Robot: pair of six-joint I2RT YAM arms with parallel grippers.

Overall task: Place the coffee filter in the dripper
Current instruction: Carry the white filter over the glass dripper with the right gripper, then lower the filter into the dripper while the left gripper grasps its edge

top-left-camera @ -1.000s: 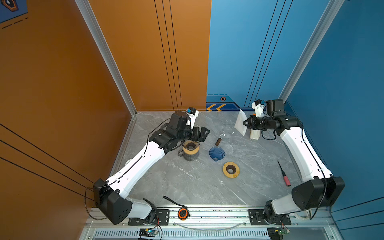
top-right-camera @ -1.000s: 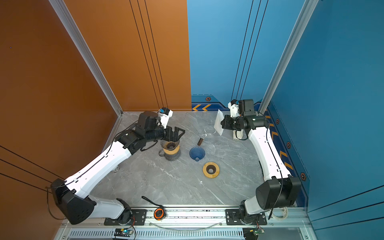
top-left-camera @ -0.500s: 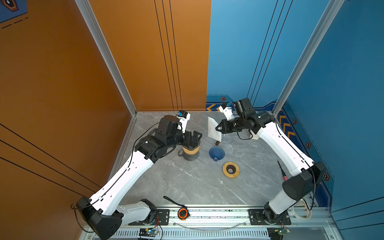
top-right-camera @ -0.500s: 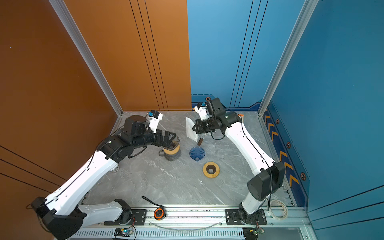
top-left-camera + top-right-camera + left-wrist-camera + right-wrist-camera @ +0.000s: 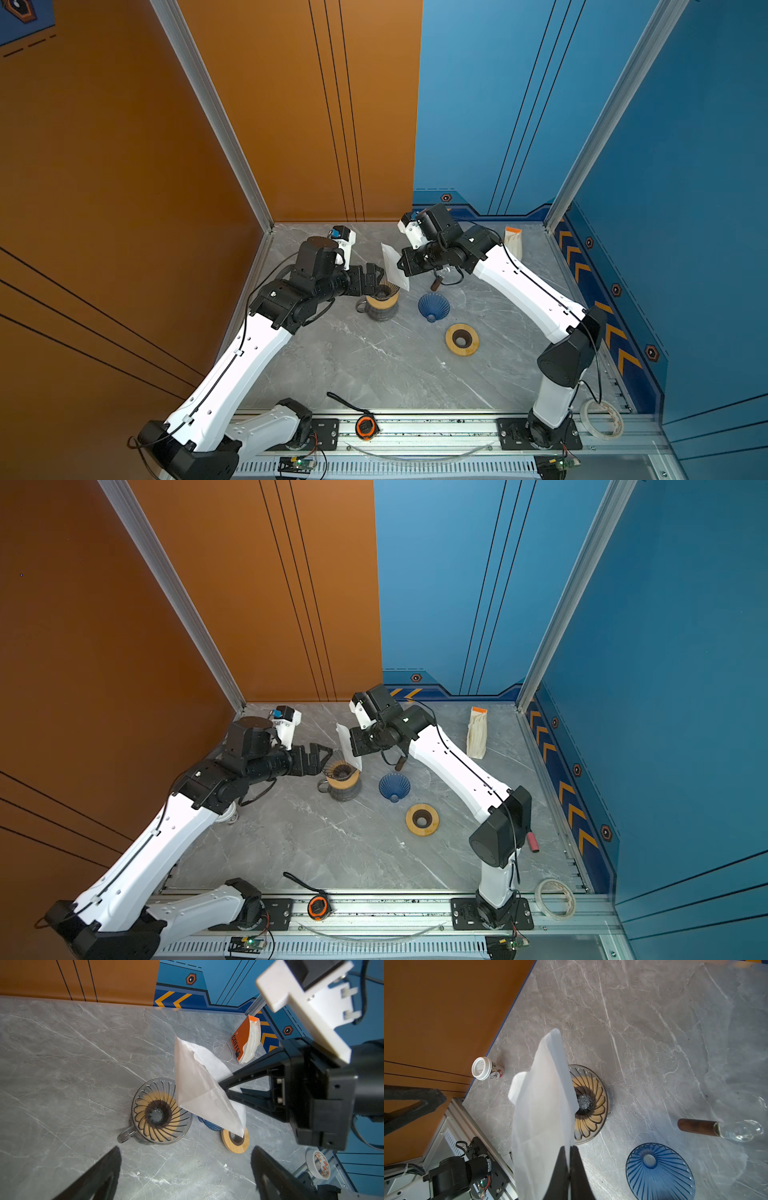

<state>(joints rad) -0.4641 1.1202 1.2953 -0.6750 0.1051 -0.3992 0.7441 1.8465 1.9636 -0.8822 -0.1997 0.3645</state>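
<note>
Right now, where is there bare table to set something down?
Bare: the broad table stretch between wooden ring, tape measure and left arm. Crowded: around the glass dripper, with the open left claw, the right claw pinching the paper filter, and the blue cone.

A blue ribbed cone (image 5: 433,306) sits on the counter (image 5: 374,365) near a wooden ring (image 5: 461,339). A coffee bag (image 5: 477,732) is by the back corner; a tape measure (image 5: 365,426) and tape roll (image 5: 555,899) lie on the front rail (image 5: 436,432).

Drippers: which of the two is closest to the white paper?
The clear glass dripper with the wooden collar; the white paper hangs right at its rim. The blue dripper sits farther off, with no collar.
</note>
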